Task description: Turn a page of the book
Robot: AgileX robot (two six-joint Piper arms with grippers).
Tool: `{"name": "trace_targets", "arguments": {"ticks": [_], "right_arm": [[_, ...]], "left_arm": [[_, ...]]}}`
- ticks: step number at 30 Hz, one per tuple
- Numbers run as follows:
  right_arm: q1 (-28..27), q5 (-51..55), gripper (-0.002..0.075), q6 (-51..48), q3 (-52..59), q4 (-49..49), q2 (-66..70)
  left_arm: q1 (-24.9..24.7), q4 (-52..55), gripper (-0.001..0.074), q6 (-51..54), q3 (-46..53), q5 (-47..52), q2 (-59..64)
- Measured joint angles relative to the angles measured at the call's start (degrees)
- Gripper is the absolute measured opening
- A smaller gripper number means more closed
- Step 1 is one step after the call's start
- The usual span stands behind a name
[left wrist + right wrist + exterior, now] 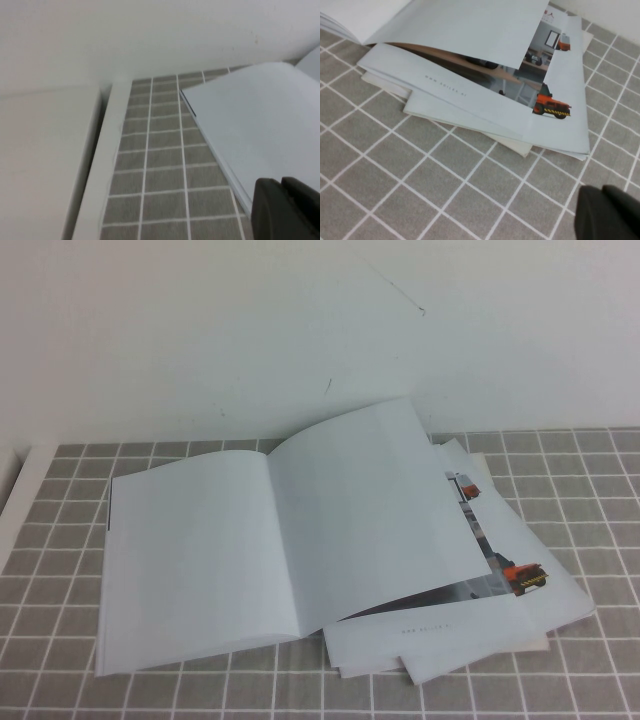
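Observation:
The book point(200, 550) lies open on the grey tiled table, both facing leaves blank white. Its right-hand leaf, the page point(380, 510), bows up, and its outer edge hangs above the loose sheets. No photo grid shows. Neither gripper appears in the high view. My left gripper point(281, 181) is shut and empty, in front of the book. My right gripper point(603, 189) is shut and empty over bare tiles, apart from the book's right leaf point(470, 25).
Loose white sheets with an orange vehicle picture point(520, 540) lie fanned under the book's right side and also show in the right wrist view point(560, 125). A white ledge point(45, 160) borders the table on the left. A white wall point(300, 320) stands behind.

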Motion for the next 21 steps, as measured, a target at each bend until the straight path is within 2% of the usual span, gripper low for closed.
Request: {"name": "trace_targets", "arguments": {"ticks": [5, 21], "right_arm": [[0.0, 0.1, -0.0001, 0.0, 0.1, 0.0, 0.0], [0.0, 0.2, -0.0001, 0.0, 0.1, 0.0, 0.0]], "left_arm": [[-1.6, 2.1, -0.0004, 2.2, 0.8, 5.3, 0.0], [-2.0, 2.5, -0.0004, 5.0, 0.8, 5.7, 0.0]]}}
